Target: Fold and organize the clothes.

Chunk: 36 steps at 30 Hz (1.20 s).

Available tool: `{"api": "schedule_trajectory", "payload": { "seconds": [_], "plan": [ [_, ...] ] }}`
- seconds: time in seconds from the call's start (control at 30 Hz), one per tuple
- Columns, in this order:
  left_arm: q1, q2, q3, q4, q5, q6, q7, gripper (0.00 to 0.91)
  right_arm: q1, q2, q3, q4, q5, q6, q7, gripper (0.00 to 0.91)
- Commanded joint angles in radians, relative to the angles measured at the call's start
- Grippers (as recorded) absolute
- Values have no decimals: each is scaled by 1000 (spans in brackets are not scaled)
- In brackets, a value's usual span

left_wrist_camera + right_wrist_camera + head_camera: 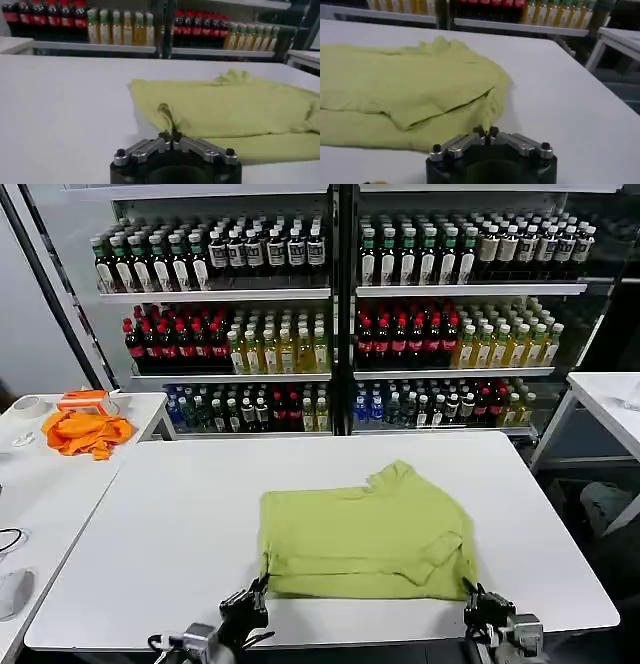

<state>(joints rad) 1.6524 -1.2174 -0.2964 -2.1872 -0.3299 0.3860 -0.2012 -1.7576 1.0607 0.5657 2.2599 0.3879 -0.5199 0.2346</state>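
Green T-shirt (366,532) lies half-folded mid-counter (180,524), sleeves tucked in. Left tool (172,136) pinched tight on near-left hem corner, right tool (485,133) pinched tight on near-right corner. Both low at near edge, likely so hem lifts evenly for next fold toward collar.

A white bench (180,524) carries a single lime-green T-shirt (365,534) — folded into a rough rectangle, lying flat toward the near edge and slightly right of centre, with a collar lump at its far side. A second white bench (40,474) to the left holds a crumpled orange cloth (87,432) — beside a roll of tape (28,406).
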Motion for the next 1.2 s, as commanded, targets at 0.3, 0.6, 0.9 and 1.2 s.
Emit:
{"api": "schedule_trajectory", "payload": {
  "seconds": [0.3, 0.6, 0.9, 1.2],
  "plan": [
    [46, 114, -158, -116, 4, 36, -19, 907, 36, -72, 99, 108, 114, -1, 32, 907],
    [-249, 204, -52, 111, -151, 59, -49, 907, 505, -185, -123, -185, 296, -12, 90, 907],
    [-573, 198, 128, 364, -230, 112, -70, 907, 934, -150, -438, -540, 338, -14, 87, 907],
    [-767, 170, 207, 537, -300, 139, -82, 907, 1149, -9, -587, -792, 408, -40, 95, 907]
  ]
}}
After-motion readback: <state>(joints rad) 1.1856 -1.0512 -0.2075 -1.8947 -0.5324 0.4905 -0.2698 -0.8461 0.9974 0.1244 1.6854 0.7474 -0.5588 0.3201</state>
